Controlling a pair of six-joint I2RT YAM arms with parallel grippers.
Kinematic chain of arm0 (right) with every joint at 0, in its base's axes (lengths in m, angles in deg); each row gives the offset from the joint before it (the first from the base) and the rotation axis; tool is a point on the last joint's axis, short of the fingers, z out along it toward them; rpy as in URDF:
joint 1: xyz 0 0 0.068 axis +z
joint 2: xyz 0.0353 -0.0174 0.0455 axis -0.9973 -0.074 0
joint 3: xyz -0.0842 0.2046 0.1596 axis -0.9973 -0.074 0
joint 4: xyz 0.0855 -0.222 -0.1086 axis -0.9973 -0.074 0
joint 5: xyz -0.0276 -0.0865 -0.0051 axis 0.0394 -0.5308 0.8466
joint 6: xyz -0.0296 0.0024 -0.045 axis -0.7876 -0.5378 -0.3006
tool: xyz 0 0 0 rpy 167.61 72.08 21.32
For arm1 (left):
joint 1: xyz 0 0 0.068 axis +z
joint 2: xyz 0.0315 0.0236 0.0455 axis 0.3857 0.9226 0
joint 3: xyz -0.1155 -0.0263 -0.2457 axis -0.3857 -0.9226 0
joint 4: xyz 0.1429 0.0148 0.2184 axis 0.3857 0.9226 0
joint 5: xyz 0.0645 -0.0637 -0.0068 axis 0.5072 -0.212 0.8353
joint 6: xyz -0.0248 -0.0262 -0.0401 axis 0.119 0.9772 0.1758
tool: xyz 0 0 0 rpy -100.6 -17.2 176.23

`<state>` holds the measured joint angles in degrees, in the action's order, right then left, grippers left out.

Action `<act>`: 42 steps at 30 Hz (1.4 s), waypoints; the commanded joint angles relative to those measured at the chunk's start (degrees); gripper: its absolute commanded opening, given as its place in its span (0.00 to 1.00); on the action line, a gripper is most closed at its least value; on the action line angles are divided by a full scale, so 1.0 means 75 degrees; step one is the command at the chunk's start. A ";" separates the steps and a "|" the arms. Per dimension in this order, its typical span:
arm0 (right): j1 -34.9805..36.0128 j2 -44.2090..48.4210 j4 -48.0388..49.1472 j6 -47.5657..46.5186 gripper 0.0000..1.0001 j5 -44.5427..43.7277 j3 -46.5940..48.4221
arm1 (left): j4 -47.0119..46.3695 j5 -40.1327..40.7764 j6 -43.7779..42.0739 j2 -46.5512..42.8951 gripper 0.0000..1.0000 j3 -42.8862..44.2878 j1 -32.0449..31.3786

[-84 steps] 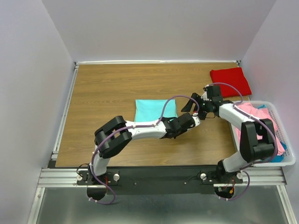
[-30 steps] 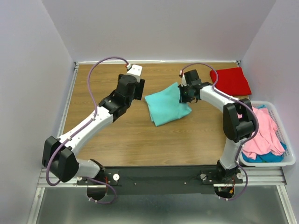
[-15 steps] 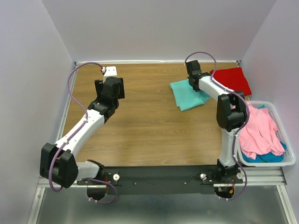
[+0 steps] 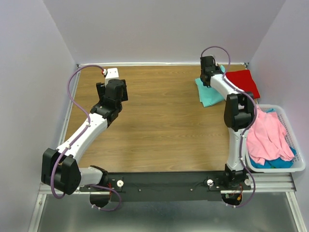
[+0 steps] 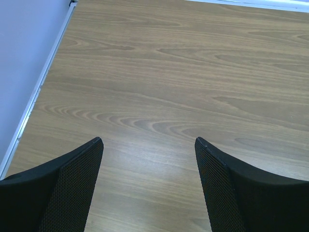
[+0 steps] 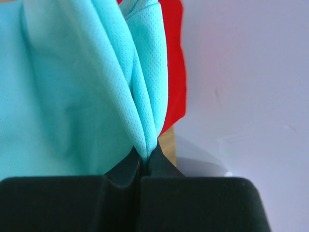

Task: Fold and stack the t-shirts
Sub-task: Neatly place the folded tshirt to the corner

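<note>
Jaws of the right gripper (image 4: 208,79) meet the aqua-teal t-shirt (image 4: 208,95) in the overhead view. The shirt lies bunched on the table (image 4: 159,130) just near-side of them, and the red t-shirt (image 4: 244,82) lies just to their right. A pink t-shirt (image 4: 265,135) fills the white basket (image 4: 295,168), well apart. At the left wrist, the left gripper (image 5: 148,142) is released, with bare wood between its fingers (image 5: 72,186). At the right wrist, the jaws are clenched on a fold of aqua-teal cloth, with red cloth just beyond.

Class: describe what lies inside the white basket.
A pink t-shirt fills the white basket; a blue-teal cloth peeks out beneath. Anything lower is covered.
</note>
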<state>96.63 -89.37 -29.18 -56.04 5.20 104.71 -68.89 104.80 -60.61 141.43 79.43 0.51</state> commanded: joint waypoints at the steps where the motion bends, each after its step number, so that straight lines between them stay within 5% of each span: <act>1: -0.0324 -0.0059 0.0565 -0.0393 0.01 -0.0579 0.0656 | -0.0219 0.0251 0.0132 -0.0152 0.84 0.0074 0.0039; 25: -0.1180 -0.0199 0.0789 -0.0956 0.01 -0.0637 0.1606 | -0.0220 -0.0066 0.0062 0.0328 0.84 0.0179 0.0097; 42: -0.2129 -0.1029 0.0789 0.1071 0.01 -0.0064 0.0996 | 0.0003 -0.0604 0.0226 0.0726 0.84 0.0367 0.0366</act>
<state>81.55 -93.13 -24.48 -51.84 3.92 112.32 -69.21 102.07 -60.44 145.91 80.15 2.35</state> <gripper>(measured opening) 0.022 0.838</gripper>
